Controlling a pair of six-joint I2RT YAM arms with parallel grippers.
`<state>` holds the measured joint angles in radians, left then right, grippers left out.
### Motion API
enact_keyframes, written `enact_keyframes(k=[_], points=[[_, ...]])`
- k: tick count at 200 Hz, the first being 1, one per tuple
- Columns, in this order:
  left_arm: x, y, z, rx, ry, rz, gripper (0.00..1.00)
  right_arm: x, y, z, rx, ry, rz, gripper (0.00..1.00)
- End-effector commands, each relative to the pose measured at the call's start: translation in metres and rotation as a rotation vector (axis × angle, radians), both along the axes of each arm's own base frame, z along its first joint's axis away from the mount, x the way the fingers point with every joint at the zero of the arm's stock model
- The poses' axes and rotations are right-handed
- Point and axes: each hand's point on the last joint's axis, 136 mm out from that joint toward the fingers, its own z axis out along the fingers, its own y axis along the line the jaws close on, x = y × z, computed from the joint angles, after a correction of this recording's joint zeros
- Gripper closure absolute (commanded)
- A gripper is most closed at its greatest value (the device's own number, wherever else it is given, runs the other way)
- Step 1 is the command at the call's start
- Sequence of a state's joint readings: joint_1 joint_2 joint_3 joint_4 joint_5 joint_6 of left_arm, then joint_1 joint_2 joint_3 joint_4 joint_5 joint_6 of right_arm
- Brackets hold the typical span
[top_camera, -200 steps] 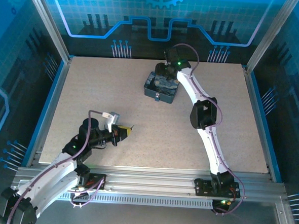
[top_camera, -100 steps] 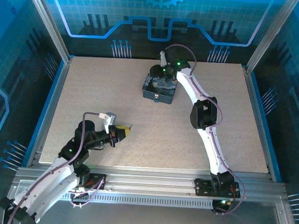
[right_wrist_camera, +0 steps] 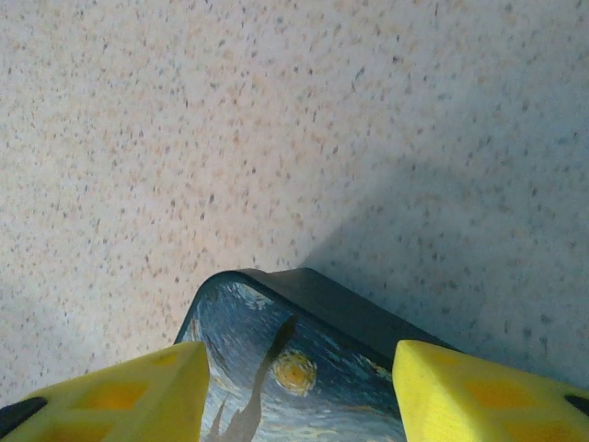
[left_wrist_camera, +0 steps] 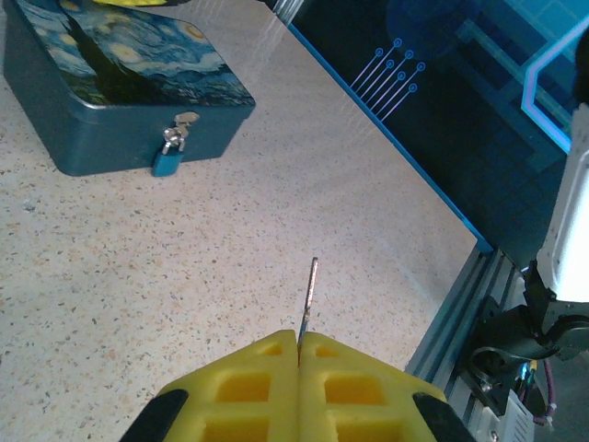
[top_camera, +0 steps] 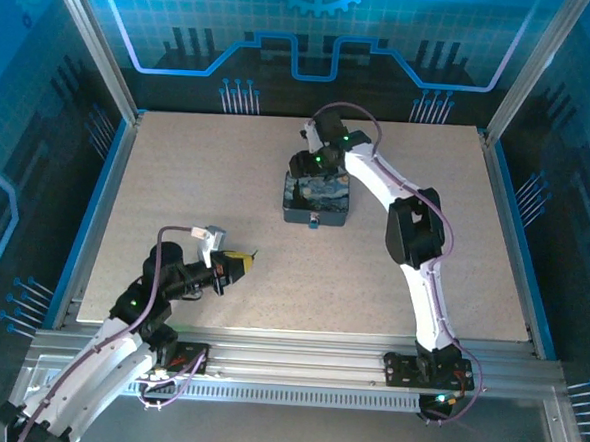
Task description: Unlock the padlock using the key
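The small blue padlock [left_wrist_camera: 168, 158] hangs on the front hasp of a starry-night tin [left_wrist_camera: 120, 83], its silvery shackle through the latch. From above, the padlock [top_camera: 315, 220] faces the table's near edge. My left gripper [left_wrist_camera: 299, 343] is shut on the key [left_wrist_camera: 309, 295], a thin dark blade that sticks out forward, well short of the padlock. The left gripper [top_camera: 237, 264] hovers near the front left of the table. My right gripper [right_wrist_camera: 302, 361] straddles the far end of the tin [right_wrist_camera: 267, 331], a yellow finger [right_wrist_camera: 120, 391] on each side, still part open.
The tin [top_camera: 319, 194] sits at the middle back of the speckled table [top_camera: 177, 184]. Bare tabletop lies between the key and the padlock. A blue rim and an aluminium rail [left_wrist_camera: 469, 304] bound the table.
The right gripper has swung left and turned the tin, so the padlock side now squarely faces the near edge. The left arm has drawn slightly back and left with the key.
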<state>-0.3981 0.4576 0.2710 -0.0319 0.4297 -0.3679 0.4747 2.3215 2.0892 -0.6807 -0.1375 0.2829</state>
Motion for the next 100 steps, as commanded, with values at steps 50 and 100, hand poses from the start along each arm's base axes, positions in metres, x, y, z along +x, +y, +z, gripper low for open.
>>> enact_keyframes(k=[50, 100], points=[[0.003, 0.007, -0.017, 0.015, 0.054, 0.049, 1.00, -0.055, -0.006, 0.089, -0.122, -0.244, -0.096, 0.38], [0.005, 0.007, -0.022, 0.015, 0.059, 0.057, 1.00, -0.136, -0.038, 0.060, -0.252, -0.350, -0.321, 0.39]])
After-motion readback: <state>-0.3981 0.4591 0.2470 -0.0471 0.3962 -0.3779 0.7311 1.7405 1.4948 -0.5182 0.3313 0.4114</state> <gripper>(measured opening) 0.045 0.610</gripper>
